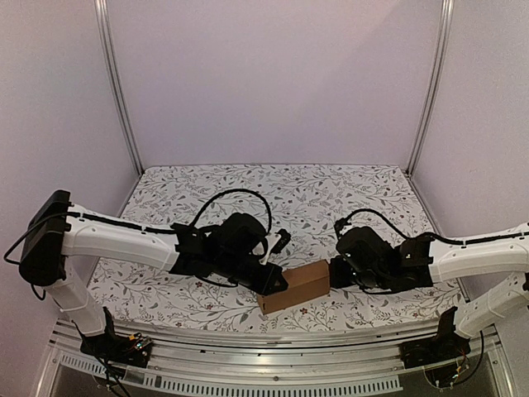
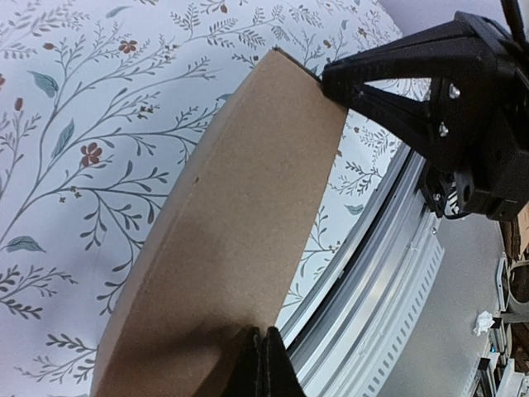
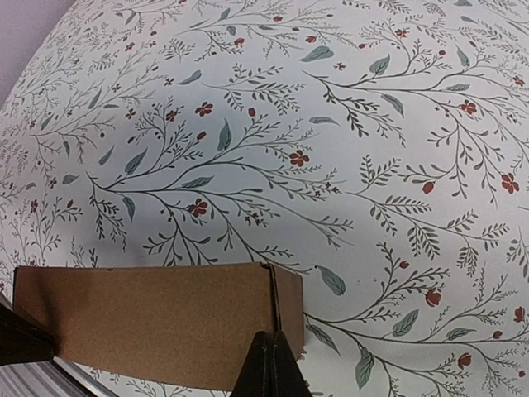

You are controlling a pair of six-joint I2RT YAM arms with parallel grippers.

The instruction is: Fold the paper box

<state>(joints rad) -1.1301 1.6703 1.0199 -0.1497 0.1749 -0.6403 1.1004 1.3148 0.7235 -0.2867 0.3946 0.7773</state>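
1. Box (image 1: 295, 286): brown, carton-shaped, lying on the floral table (image 1: 331, 198), lower centre of top view, near the front edge.
2. Left end effector (image 1: 273, 283): clenched, tip against the box's left end.
3. Right end effector (image 1: 334, 273): clenched, tip against the box's right end.

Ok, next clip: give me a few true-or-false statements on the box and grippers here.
1. The box lies between the left gripper and right gripper. True.
2. Both grippers are wide open. False: both are shut.
3. The box is a flat unfolded sheet. False: it has a carton shape.
4. The box sits near the table's near edge. True.
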